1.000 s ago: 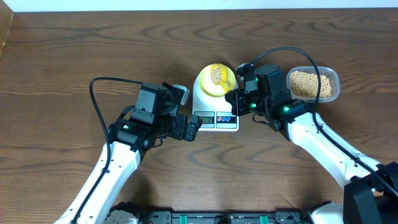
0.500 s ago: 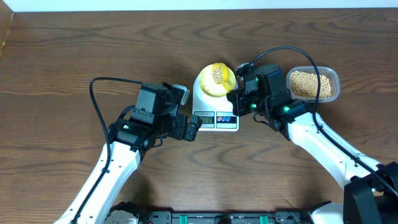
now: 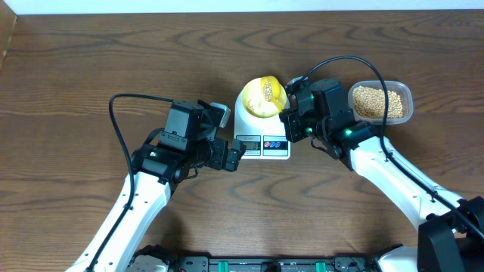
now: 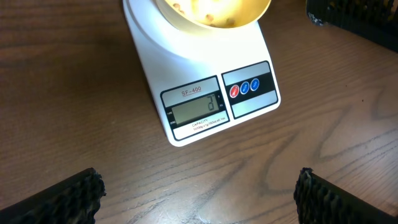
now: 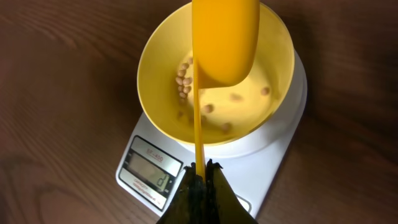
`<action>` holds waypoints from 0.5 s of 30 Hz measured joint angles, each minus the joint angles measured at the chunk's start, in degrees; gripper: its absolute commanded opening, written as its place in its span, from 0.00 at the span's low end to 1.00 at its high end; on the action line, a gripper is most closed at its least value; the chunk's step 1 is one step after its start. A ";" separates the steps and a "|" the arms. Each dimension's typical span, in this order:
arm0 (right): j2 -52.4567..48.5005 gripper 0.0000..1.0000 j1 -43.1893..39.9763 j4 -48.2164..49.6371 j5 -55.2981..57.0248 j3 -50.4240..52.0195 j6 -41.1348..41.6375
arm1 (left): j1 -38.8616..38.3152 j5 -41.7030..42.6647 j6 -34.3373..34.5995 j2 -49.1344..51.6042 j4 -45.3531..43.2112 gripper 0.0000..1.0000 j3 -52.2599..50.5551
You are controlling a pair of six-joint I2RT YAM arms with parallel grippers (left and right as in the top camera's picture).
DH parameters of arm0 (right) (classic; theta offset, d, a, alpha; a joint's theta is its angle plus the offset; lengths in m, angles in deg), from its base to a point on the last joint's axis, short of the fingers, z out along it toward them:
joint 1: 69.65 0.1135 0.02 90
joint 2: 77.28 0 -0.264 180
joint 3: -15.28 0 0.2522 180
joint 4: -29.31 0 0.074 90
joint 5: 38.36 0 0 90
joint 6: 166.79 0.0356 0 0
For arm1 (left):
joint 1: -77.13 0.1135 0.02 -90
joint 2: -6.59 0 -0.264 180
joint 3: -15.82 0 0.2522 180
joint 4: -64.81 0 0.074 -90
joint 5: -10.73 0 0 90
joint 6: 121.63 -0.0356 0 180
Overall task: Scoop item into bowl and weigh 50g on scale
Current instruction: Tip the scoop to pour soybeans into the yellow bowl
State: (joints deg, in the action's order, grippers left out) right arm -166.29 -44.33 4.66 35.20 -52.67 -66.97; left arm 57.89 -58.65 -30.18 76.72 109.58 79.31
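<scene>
right gripper point(image 5: 200, 177) is clamped tight on the tail end of the scoop's thin handle, jaws closed all the way onto it. the scoop point(image 5: 224, 37) is yellow plastic, looks light and stiff. it hangs over the bowl, rolled so its back faces the wrist camera. with the grip that far back on a narrow handle, i'd guess the scoop can twist or wobble easily, so small slow wrist rolls suit it.

beans point(image 5: 183, 78): tiny, round, tan-beige, hard-looking and dry. they should pour freely, roll and bounce, and each one adds very little weight, so the amount is best tuned by tipping a few at a time. only a thin scatter lies in the bowl point(image 5: 149, 68), a couple blurred as if falling.

the bowl is small, pale yellow and sits centred on the white scale point(image 5: 280, 130). the display point(image 4: 196, 111) is lit but the digits aren't clear enough to read.

the main heap of beans fills the clear tub point(image 3: 408, 102), just beside the right arm.

left gripper point(image 4: 199, 199) is spread wide, holds nothing and hovers over the table point(image 3: 76, 75) in front of the scale.
</scene>
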 measured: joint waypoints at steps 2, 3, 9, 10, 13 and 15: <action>0.00 0.01 0.00 0.02 0.00 0.00 -1.11 | 0.00 0.00 0.00 0.00 0.00 1.00 0.00; 0.00 0.01 0.00 0.00 0.02 0.00 -1.73 | 0.00 0.00 0.00 0.00 0.00 1.00 0.00; 0.00 0.01 0.00 0.00 1.07 0.00 -4.96 | 0.00 0.00 0.00 0.00 0.00 1.00 0.00; 0.00 0.01 0.00 0.00 1.22 0.00 -5.55 | 0.00 0.00 0.00 0.00 0.00 1.00 0.00; 0.00 0.01 0.00 0.02 1.79 0.00 -6.47 | 0.00 0.00 0.00 0.00 0.00 1.00 0.00; 0.00 0.01 0.00 0.00 1.95 0.00 -7.06 | 0.00 0.00 0.00 0.00 0.00 1.00 0.00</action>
State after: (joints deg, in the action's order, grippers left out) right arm -166.29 -44.33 4.66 37.14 -52.67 -74.03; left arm 57.89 -58.65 -30.18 76.72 109.58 79.31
